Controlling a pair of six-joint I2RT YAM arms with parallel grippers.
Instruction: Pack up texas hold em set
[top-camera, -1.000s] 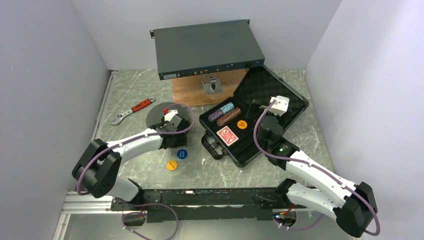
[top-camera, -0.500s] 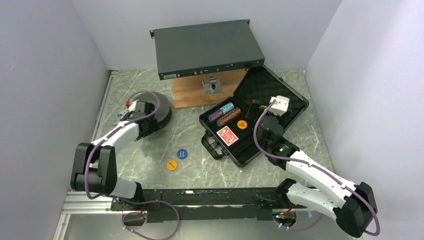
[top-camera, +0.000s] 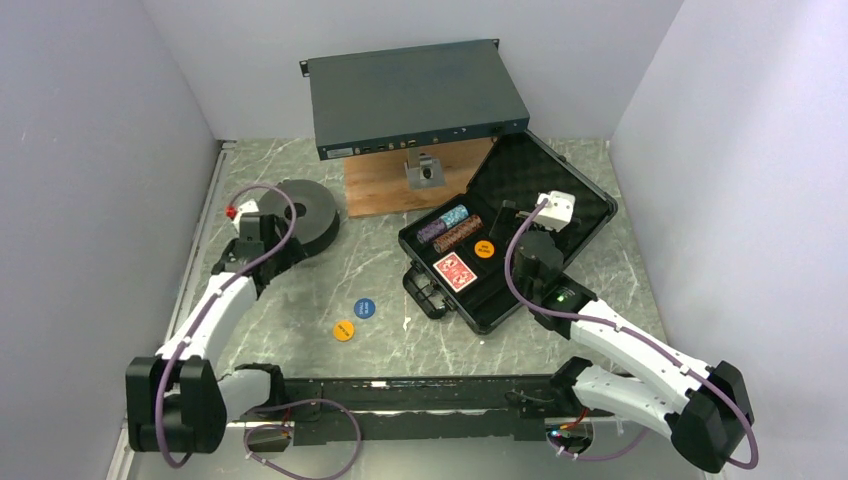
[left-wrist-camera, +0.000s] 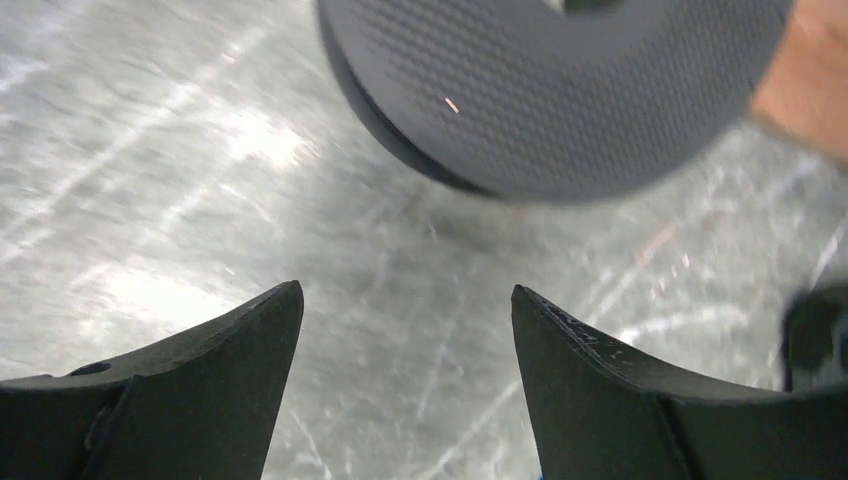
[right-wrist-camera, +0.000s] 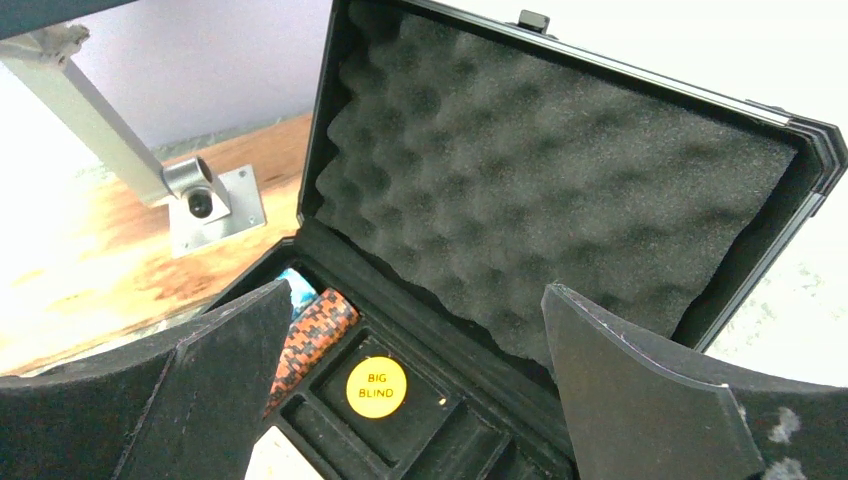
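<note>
Case (top-camera: 545, 165) open on the right side of the marble table (top-camera: 300, 280) in the overhead view, lid tipped back. In its tray the striped chip stacks (top-camera: 452, 228) lie on their sides in the far slot, the red card deck (top-camera: 455, 270) sits in the near compartment, and an orange disc (top-camera: 484, 249) sits in a small well between them. Two pieces are out on the stone, well apart from the case: the blue disc (top-camera: 365, 307) and, near it, the yellow disc (top-camera: 344, 329). I'd judge them light, hard and thin, flat on a slick surface with little edge to bite, so a pinch straight down across the rim looks the way in. The left gripper (top-camera: 258, 222) is off at the left beside the dark spool (top-camera: 300, 212), and the right gripper (top-camera: 508, 215) hangs over the case. Behind them stand the metal box (top-camera: 415, 95) and the wooden block (top-camera: 385, 190). Left wrist view, blurred: fingers (left-wrist-camera: 200, 390) spread wide over bare marble, nothing between them, the spool's rim ahead. Right wrist view: fingers (right-wrist-camera: 650, 400) fully apart and empty, facing the lid's egg-crate foam (right-wrist-camera: 540, 170). Below, the disc reads BIG BLIND, with brown and teal stacks at its left and a corner of the deck at the bottom edge. The lid looks stiff and hinged, best pushed at its free rim, and the foam looks soft enough to bed down on loose chips.
</note>
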